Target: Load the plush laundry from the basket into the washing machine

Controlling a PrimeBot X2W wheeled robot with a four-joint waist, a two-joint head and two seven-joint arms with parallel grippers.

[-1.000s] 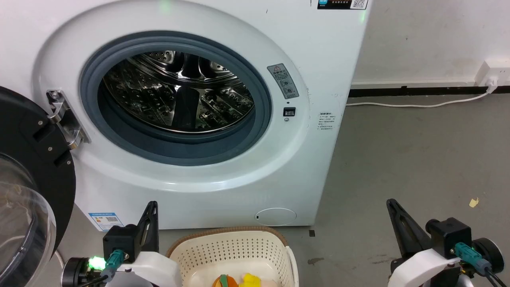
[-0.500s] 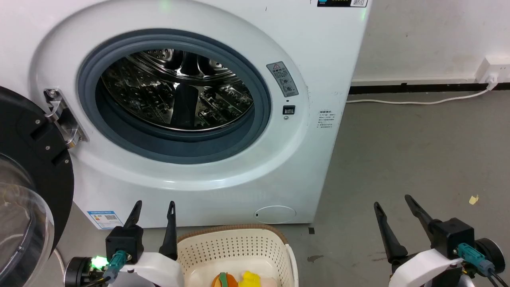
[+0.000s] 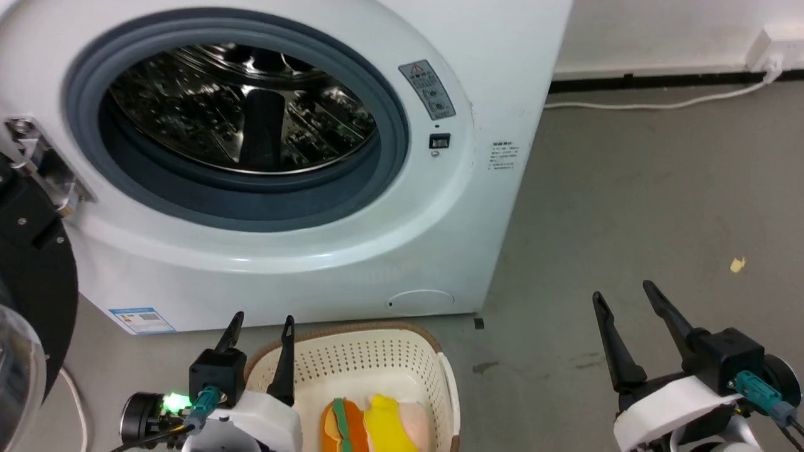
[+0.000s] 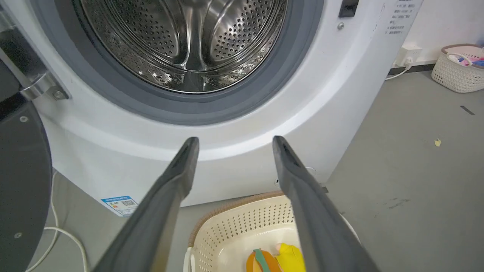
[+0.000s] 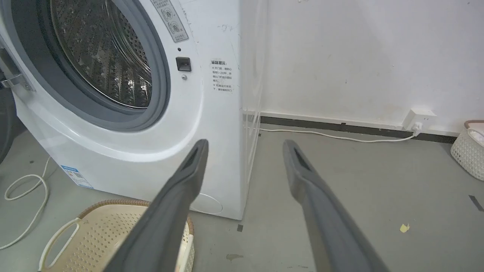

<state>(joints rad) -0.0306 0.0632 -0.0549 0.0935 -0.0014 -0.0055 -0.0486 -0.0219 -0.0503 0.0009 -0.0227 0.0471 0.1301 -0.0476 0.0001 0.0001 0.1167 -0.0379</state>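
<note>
my left claw [image 3: 262,321] hangs with its two fingers apart and empty. in the head view its inner finger crosses the left rim of the basket [image 3: 377,361]; whether it touches the rim i cannot tell. my right claw [image 3: 622,294] is spread wide too, gripping nothing, out over the bare floor [image 3: 628,207] and well apart from the basket.

the plush laundry [image 3: 370,427] lies in the bottom of the basket, an orange toy [image 3: 342,430] with a green stripe pressed against a yellow toy [image 3: 384,427] with a peach-pink part. the basket stands on the floor just before the washing machine [image 3: 440,238], below its round opening, with the machine's white lower front rising between the two.

the black-framed door [image 3: 31,270] is swung open on my left, near the left claw. the grey gasket [image 3: 389,157] rings the shiny drum [image 3: 239,107]. a white cord [image 3: 659,102] runs along the floor by the wall to a socket [image 3: 769,47]. a small yellow scrap [image 3: 737,265] lies on the floor to the right. my left wrist view shows a second basket [image 4: 455,73] by the far wall.
</note>
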